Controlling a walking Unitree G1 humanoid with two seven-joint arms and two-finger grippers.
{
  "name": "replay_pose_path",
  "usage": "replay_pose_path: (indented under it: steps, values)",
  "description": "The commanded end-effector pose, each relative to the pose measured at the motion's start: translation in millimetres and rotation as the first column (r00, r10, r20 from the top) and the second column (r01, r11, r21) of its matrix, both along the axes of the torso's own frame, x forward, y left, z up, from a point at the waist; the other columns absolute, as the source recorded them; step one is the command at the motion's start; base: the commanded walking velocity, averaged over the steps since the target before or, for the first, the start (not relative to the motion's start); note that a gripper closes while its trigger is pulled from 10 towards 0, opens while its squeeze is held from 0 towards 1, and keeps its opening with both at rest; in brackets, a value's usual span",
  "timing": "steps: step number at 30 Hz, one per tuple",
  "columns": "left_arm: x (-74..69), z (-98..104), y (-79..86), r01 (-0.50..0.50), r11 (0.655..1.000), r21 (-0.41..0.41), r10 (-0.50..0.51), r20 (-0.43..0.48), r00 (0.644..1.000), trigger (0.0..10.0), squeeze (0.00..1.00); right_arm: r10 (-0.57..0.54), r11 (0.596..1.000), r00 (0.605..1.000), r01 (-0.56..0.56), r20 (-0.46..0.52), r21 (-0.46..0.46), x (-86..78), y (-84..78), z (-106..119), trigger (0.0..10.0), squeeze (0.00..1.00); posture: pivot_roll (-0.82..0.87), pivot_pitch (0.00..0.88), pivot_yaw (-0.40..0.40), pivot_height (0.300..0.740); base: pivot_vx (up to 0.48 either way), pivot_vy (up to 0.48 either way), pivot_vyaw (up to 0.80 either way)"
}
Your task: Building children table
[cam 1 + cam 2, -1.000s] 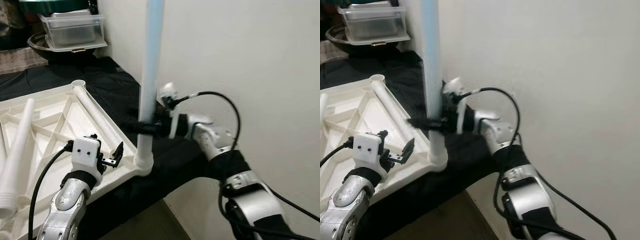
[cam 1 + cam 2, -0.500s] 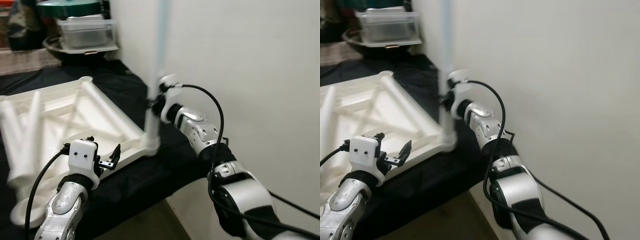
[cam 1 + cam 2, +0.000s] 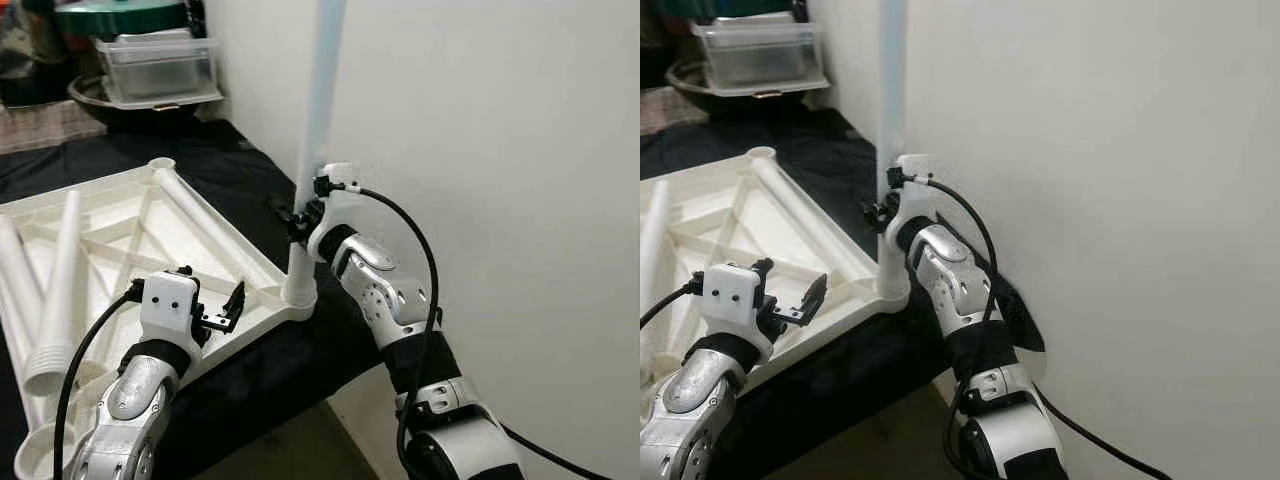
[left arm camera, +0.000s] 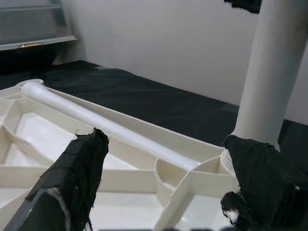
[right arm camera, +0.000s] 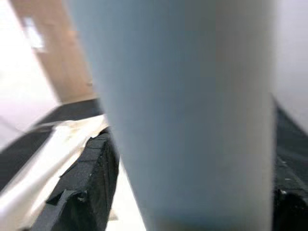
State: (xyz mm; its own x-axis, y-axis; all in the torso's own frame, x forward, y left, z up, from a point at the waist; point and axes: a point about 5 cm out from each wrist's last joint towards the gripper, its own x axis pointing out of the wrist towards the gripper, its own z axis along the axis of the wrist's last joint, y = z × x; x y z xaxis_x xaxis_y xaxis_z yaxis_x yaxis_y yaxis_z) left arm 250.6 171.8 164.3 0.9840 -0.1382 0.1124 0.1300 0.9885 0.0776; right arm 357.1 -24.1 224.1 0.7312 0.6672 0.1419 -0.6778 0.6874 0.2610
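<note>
The tabletop [image 3: 120, 250] lies upside down on a black cloth [image 3: 230, 160], its ribbed underside up. One white leg [image 3: 318, 110] stands upright in the socket [image 3: 298, 296] at the tabletop's corner nearest the wall [image 3: 500, 150]. Another leg [image 3: 195, 215] lies along the tabletop's wall-side edge, ending at the far corner socket. More loose legs [image 3: 55, 290] lie on the tabletop's side away from the wall.

The right arm reaches forward and bends in toward the standing leg; the right gripper [image 3: 297, 215] stands open around it low down, a little above the socket, one finger [image 5: 86, 187] on each side of the pale tube in the right wrist view.

The left arm rises from below, its wrist bent toward the same corner. The left gripper [image 3: 222, 310] hovers over the tabletop's near edge, just beside the socket, fingers [image 4: 77, 168] spread wide with nothing between them; I cannot tell whether they touch the rim.

Beyond the tabletop, at the cloth's far end, a clear box [image 3: 160, 65] sits on a dark bowl [image 3: 110, 100].
</note>
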Motion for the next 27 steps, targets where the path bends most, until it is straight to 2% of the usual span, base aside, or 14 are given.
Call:
replay_pose_path:
  steps: [1, 2, 4, 9, 10, 12, 13, 17, 18, 19, 21, 22, 25, 27]
  values:
    - [-1.3, -3, 2.1, -0.007, 1.0, 0.007, 0.007, -0.013, 1.0, 10.0, 0.0, 0.436, 0.899, 0.892, -0.438, 0.119, -0.007, -23.7, 8.9, 21, 10.0, 0.0, 0.1, 0.0, -0.114, 0.74, 0.0, 0.0, 0.0]
    - [-1.3, -3, 2.1, -0.007, 1.0, 0.007, 0.007, -0.013, 1.0, 10.0, 0.0, 0.436, 0.899, 0.892, -0.438, 0.119, -0.007, -23.7, 8.9, 21, 10.0, 0.0, 0.1, 0.0, -0.114, 0.74, 0.0, 0.0, 0.0]
    - [-2.8, -4, 2.4, -0.012, 1.0, 0.007, 0.012, -0.013, 1.0, 10.0, 0.0, 0.647, 0.761, 0.746, -0.643, 0.158, -0.082, -36.5, 0.5, 24, 10.0, 0.0, 0.12, 0.0, -0.126, 0.74, 0.0, 0.0, 0.0]
    - [-3.5, -3, 3.0, -0.018, 1.0, 0.008, 0.018, -0.012, 1.0, 10.0, 0.0, 0.726, 0.688, 0.675, -0.71, 0.134, -0.151, -38.8, 1.7, 15, 9.6, 0.0, 0.13, 0.0, -0.134, 0.74, 0.0, 0.0, 0.0]
    - [-3.8, -3, 3.3, -0.019, 1.0, 0.008, 0.019, -0.011, 1.0, 10.0, 0.0, 0.741, 0.671, 0.661, -0.721, 0.122, -0.172, -38.5, 4.2, 9, 1.3, 0.0, 0.13, 0.0, -0.135, 0.74, 0.0, 0.0, 0.0]
    - [-4.0, -2, 3.8, -0.021, 1.0, 0.01, 0.021, -0.01, 1.0, 10.0, 0.0, 0.728, 0.684, 0.678, -0.706, 0.103, -0.183, -35.4, 8.6, 2, 0.0, 0.0, 0.14, 0.0, -0.136, 0.74, 0.0, 0.0, 0.0]
    - [-4.4, -2, 5.2, -0.025, 1.0, 0.014, 0.025, -0.011, 1.0, 10.0, 0.0, 0.601, 0.788, 0.796, -0.577, 0.066, -0.213, -21.0, 15.5, -10, 0.0, 0.0, 0.14, 0.0, -0.133, 0.74, 0.0, 0.0, 0.0]
    - [-4.7, -2, 5.7, -0.026, 1.0, 0.016, 0.026, -0.011, 1.0, 10.0, 0.0, 0.476, 0.858, 0.879, -0.458, 0.022, -0.233, -9.5, 15.4, -17, 0.0, 0.0, 0.14, 0.0, -0.131, 0.74, 0.0, 0.0, 0.0]
    - [-4.9, -2, 6.1, -0.027, 0.999, 0.017, 0.027, -0.012, 1.0, 10.0, 0.0, 0.217, 0.943, 0.976, -0.215, -0.019, -0.253, 8.8, 6.6, -23, 0.0, 0.0, 0.14, 0.0, -0.13, 0.74, 0.0, 0.0, 0.0]
    - [-4.9, -2, 6.1, -0.027, 0.999, 0.017, 0.027, -0.012, 1.0, 10.0, 0.0, 0.217, 0.943, 0.976, -0.215, -0.019, -0.253, 8.8, 6.6, -23, 0.0, 0.0, 0.14, 0.0, -0.13, 0.74, 0.0, 0.0, 0.0]
    - [-5.2, -2, 6.3, -0.027, 0.999, 0.018, 0.027, -0.013, 1.0, 10.0, 0.0, -0.081, 0.965, 0.995, 0.062, -0.066, -0.254, 24.8, -12.8, -28, 0.0, 0.0, 0.13, 0.0, -0.126, 0.74, 0.0, 0.0, 0.0]
    - [-5.2, -3, 6.2, -0.026, 1.0, 0.017, 0.026, -0.014, 1.0, 10.0, 0.0, -0.324, 0.923, 0.94, 0.29, -0.105, -0.254, 32.1, -35.3, -35, 0.0, 0.0, 0.12, 0.0, -0.122, 0.74, 0.0, 0.0, 0.0]
    - [-3.3, -3, 3.8, -0.018, 1.0, 0.015, 0.018, -0.015, 1.0, 10.0, 0.0, -0.521, 0.844, 0.844, 0.487, -0.127, -0.224, 20.6, -52.4, -46, 0.0, 0.0, 0.11, 0.0, -0.107, 0.74, 0.0, 0.0, 0.0]
    - [-1.8, -2, 2.1, -0.012, 1.0, 0.012, 0.012, -0.014, 1.0, 10.0, 0.0, -0.508, 0.854, 0.853, 0.479, -0.125, -0.204, 8.5, -45.2, -48, 0.0, 0.0, 0.11, 0.0, -0.102, 0.74, 0.0, 0.0, 0.0]
